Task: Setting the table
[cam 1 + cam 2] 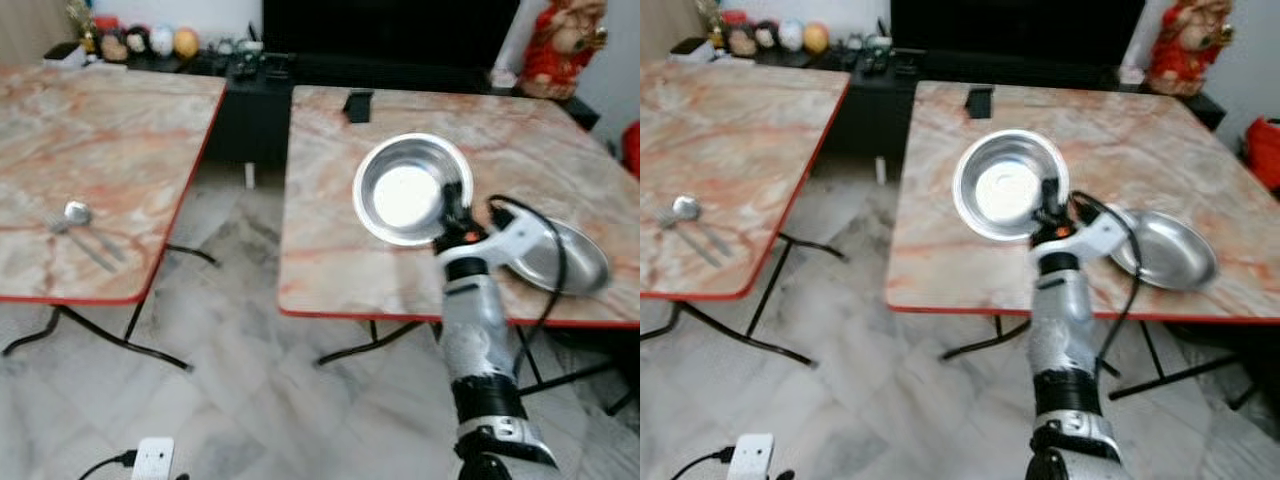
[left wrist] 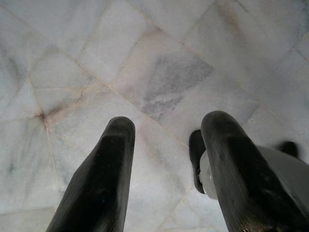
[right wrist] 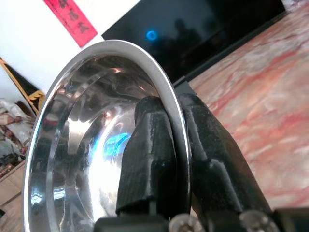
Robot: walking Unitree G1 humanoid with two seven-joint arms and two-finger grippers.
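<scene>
setting of the table judged early-stage. right bench (image 1: 520, 140), marble top with red edge, carries a steel plate (image 1: 570, 262) near its front right, partly behind the arm. left bench (image 1: 110, 130) carries only a spoon and fork (image 1: 85, 235) lying together near its front edge; no plate or bowl beside them. steel bowl (image 1: 408, 190) is held above the right bench by the right hand (image 1: 455, 222), not resting on the surface as far as i can tell. left to do, by my reading: bowl and plate need to join the cutlery at one place.

view differences: the right wrist view shows the grip itself, one finger (image 3: 149, 159) inside the bowl and one outside, pinching the rim; the head views only show the hand at the bowl's edge. the left wrist view shows the left hand (image 2: 166, 145) spread wide and holding nothing, hanging over the marble floor (image 2: 159, 63).
</scene>
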